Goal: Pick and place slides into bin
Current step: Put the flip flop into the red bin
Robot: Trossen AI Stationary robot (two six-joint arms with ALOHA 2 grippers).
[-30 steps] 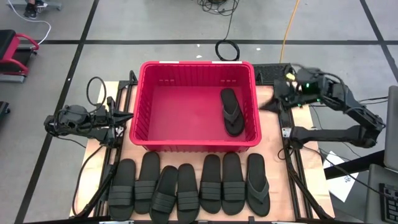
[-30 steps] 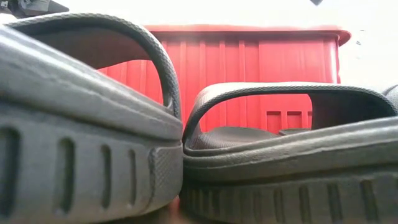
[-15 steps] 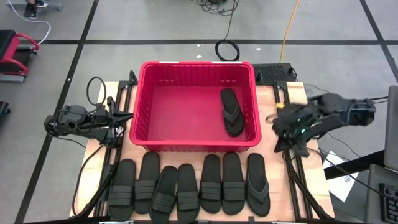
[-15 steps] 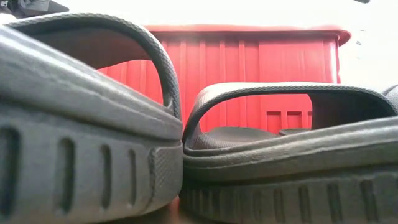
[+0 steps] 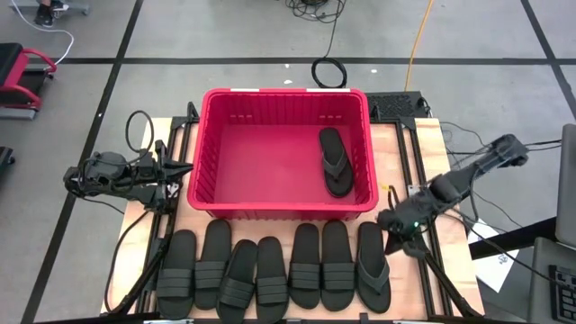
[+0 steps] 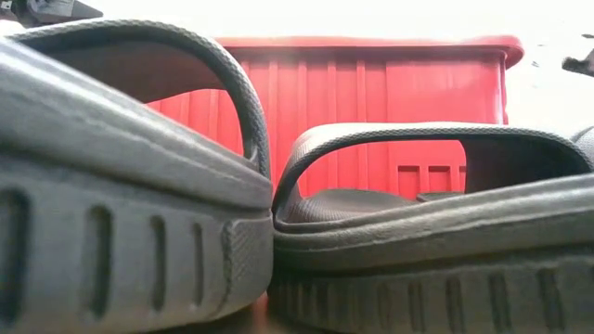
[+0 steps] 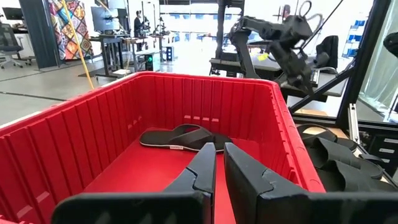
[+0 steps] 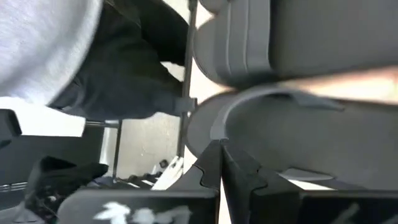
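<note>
The red bin [image 5: 205, 144] stands mid-table, with one black thong slide [image 5: 336, 162] lying flat on its floor by the right wall; this slide also shows in the left wrist view [image 7: 183, 138]. Several more black slides [image 5: 270, 268] lie side by side along the near edge, and the rightmost one is a thong slide [image 5: 373, 267]. My right gripper [image 5: 388, 220] is shut and hovers by that slide's heel half, above the table [image 6: 580, 63]. My left gripper [image 5: 186, 168] is shut and waits outside the bin's left wall.
Black frame rails run along the table's left side [image 5: 166, 225] and right side [image 5: 432, 261]. Two band slides [image 6: 121, 186] fill the low view in front of the bin's near wall [image 6: 371, 83]. Bare tabletop [image 5: 423, 153] lies to the right of the bin.
My right gripper has swung from beside the middle of the bin's right wall toward the table's near edge and down, and now sits by the heel half of the rightmost slide. Its arm has turned on the way. No slide has moved.
</note>
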